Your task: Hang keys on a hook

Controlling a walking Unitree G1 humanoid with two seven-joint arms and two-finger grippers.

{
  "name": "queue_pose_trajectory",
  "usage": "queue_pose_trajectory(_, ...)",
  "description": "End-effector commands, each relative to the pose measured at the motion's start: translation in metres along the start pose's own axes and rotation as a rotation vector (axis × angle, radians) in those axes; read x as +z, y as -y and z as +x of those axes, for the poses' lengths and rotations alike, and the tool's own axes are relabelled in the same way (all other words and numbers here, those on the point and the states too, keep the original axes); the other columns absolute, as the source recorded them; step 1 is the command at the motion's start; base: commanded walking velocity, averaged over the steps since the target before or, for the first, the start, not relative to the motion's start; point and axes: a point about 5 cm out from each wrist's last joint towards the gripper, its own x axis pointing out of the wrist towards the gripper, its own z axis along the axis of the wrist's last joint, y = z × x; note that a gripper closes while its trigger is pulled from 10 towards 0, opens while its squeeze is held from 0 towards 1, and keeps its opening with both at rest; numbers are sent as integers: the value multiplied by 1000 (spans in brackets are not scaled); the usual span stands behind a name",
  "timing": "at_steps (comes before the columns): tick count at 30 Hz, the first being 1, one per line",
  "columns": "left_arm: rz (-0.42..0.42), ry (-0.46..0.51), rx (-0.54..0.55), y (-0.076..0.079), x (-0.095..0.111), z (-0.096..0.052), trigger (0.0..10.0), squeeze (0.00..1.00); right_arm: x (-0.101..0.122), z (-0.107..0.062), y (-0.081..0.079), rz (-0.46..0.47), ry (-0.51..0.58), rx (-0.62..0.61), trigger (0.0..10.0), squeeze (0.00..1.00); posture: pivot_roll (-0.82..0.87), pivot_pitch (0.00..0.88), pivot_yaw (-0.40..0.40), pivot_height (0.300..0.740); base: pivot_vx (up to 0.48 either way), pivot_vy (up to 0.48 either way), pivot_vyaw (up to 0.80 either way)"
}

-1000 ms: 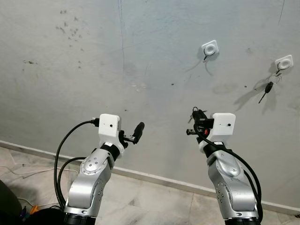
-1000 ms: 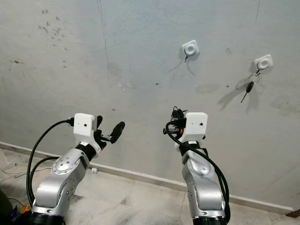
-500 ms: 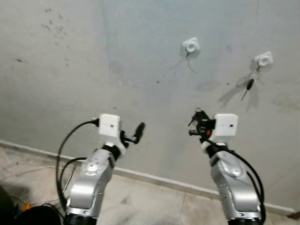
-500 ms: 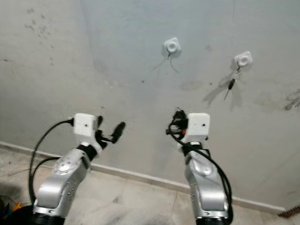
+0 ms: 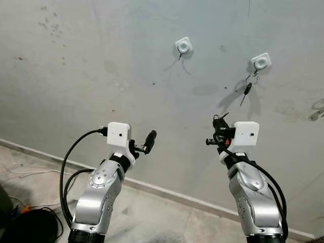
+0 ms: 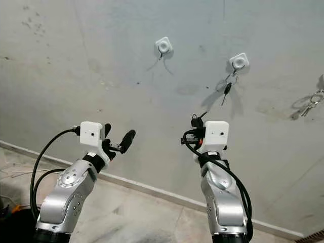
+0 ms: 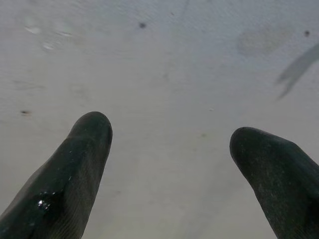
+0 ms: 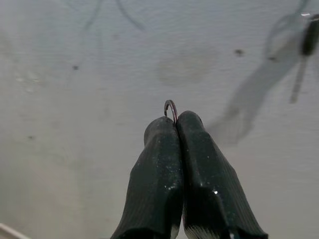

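The right end effector [image 8: 175,119] is pinching a thin dark key ring [image 8: 170,107], its arc poking past the closed fingertips, below the grey wall's [image 5: 101,61] empty white hook [image 5: 183,45]; the left end effector [image 7: 169,144] is idling with fingers apart; another hook [image 5: 260,61] is carrying a black-headed key [image 5: 245,90].

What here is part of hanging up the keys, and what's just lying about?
Part of the job:
- key ring pinched in the right gripper, jaws shut
- bare hook on the wall

Just there:
- right-hand hook, its key already hanging
- left gripper, open and holding nothing
- more keys further right
- cables on the floor
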Motion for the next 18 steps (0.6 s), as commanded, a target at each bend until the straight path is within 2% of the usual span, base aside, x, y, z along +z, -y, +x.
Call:
queue_pose_trajectory(1,-3,22,-14,0,6,1,10000,0,3,2,-3,5,11,7,10000,0,195,0,-58,740,0,0,0)
queue_pose_trajectory(18,4,20,-35,2,5,-1,10000,0,2,0,-2,2,9,4,10000,0,192,0,-54,740,276,0,0)
